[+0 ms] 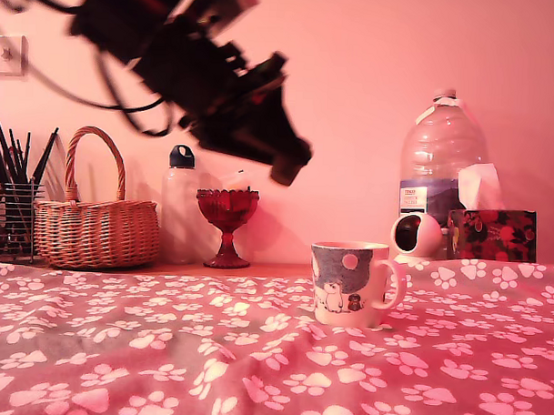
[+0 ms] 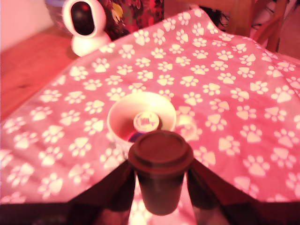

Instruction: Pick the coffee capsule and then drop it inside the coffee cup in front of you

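The coffee cup, a white mug with a blue-grey band and small bear figures, stands upright on the paw-print cloth, handle toward the exterior view's right. My gripper hangs in the air above the cup and to its left in the exterior view, motion-blurred. In the wrist view, the gripper is shut on a dark coffee capsule, held between its two fingers. Beyond the capsule is the cup's open mouth. Another capsule with a printed lid lies inside the cup.
At the back stand a wicker basket, a pencil holder, a bottle with a dark cap, a red glass goblet, a large water bottle, a small white camera and a tissue box.
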